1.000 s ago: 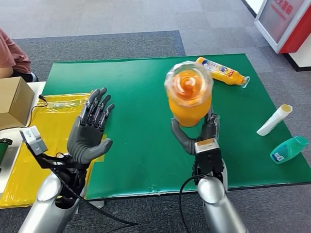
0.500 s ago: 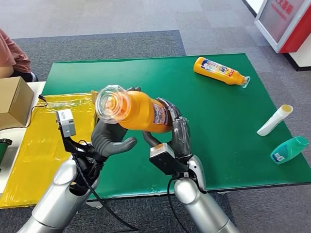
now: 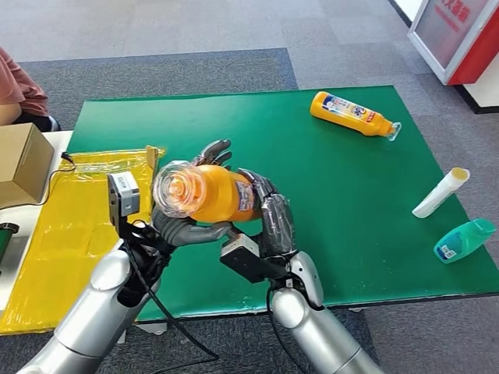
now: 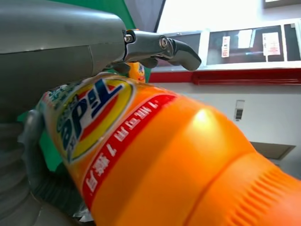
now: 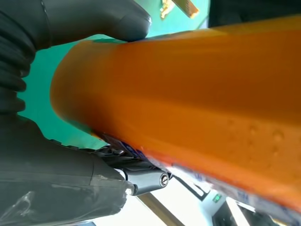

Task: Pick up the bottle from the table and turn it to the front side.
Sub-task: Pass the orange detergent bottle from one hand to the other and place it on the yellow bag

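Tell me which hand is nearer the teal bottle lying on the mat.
Right. The right hand grips the orange bottle mid-mat; the left hand lies farther from the teal bottle.

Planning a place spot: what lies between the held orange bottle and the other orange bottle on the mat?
Bare green mat, in the head view, between held bottle and lying bottle.
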Controlling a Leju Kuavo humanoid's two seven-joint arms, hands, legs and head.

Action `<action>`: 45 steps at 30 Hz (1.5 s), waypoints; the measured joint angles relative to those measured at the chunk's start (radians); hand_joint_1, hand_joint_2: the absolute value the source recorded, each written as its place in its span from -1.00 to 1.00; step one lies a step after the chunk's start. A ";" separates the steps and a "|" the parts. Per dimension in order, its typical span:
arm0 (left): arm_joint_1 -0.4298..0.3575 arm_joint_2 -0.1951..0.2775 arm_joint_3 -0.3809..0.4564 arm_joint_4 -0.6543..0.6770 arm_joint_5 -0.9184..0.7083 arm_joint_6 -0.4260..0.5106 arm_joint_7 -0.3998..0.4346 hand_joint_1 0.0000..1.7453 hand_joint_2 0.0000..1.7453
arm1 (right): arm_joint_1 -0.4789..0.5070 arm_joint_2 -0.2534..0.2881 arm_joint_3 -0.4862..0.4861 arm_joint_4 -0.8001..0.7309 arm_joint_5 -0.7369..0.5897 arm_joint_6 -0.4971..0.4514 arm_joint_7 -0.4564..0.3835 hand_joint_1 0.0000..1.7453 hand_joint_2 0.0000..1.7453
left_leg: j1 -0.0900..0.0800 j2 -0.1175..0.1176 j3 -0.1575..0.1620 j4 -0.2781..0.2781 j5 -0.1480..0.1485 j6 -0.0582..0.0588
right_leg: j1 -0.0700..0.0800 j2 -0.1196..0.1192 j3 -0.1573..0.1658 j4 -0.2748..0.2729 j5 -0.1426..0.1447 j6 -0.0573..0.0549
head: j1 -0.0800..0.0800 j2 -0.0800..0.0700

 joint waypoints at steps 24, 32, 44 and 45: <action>-0.001 0.014 -0.004 0.017 -0.152 0.037 -0.021 1.00 1.00 | 0.006 0.001 0.020 0.056 0.023 0.013 0.032 0.08 1.00 | 0.000 0.000 0.000 0.000 0.000 0.000 | 0.000 0.000 0.000 0.000 0.000 0.000 | 0.000 0.000; 0.074 0.006 0.007 -0.055 -0.445 0.289 -0.122 1.00 1.00 | 0.029 0.000 -0.005 0.053 -0.074 0.086 0.072 -1.00 1.00 | 0.000 0.000 0.000 0.000 0.000 0.000 | 0.000 0.000 0.000 0.000 0.000 0.000 | 0.000 0.000; 0.269 -0.010 0.119 -0.242 -1.155 0.888 -0.229 1.00 1.00 | 0.095 -0.005 -0.209 -0.086 -0.295 0.129 0.049 -1.00 1.00 | 0.000 0.000 0.000 0.000 -0.001 0.001 | 0.000 0.000 0.000 0.000 -0.001 0.000 | 0.000 0.000; 0.283 -0.017 0.136 -0.248 -1.236 0.909 -0.226 1.00 1.00 | 0.097 -0.006 -0.222 -0.105 -0.304 0.126 0.045 -1.00 1.00 | 0.000 0.000 0.000 0.000 -0.001 0.001 | 0.000 0.000 0.000 0.000 -0.001 0.000 | 0.000 0.000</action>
